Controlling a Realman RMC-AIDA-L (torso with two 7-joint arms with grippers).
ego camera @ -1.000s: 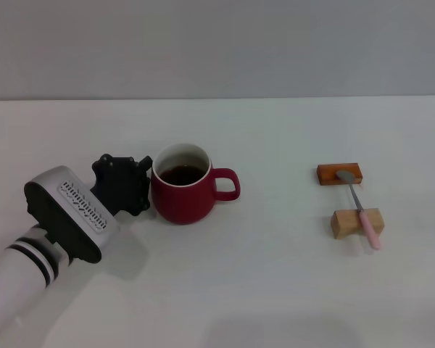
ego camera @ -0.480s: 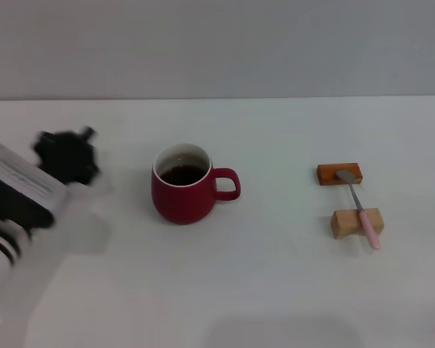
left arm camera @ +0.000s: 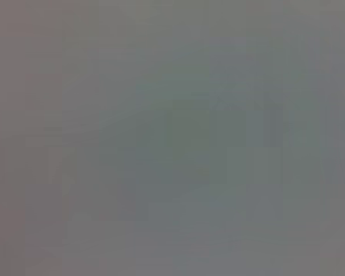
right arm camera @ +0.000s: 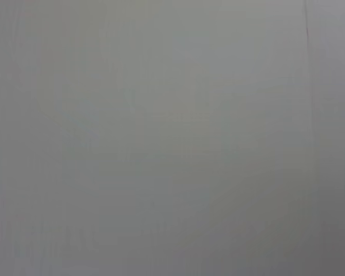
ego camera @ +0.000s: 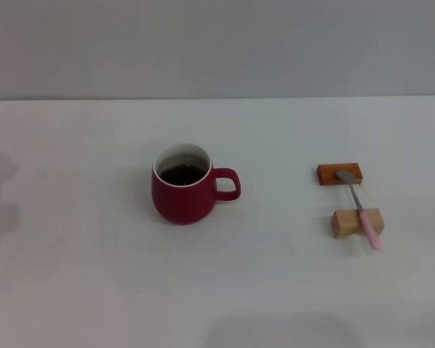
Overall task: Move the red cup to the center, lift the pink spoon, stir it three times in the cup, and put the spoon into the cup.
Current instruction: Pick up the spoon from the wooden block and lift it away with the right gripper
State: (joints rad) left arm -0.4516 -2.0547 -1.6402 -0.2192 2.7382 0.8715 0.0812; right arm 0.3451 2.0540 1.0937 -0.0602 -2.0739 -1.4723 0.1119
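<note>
The red cup stands upright on the white table, left of the middle of the head view, handle pointing right, dark liquid inside. The pink spoon lies at the right, its silver bowl on an orange-brown block and its pink handle across a tan wooden block. Neither gripper shows in any view. Both wrist views show only a plain grey surface.
The white table runs to a grey wall at the back. A faint shadow lies on the table at the far left edge.
My left arm, which was beside the cup's left side, has pulled away to the left and left the head view. The cup and spoon have not moved.
</note>
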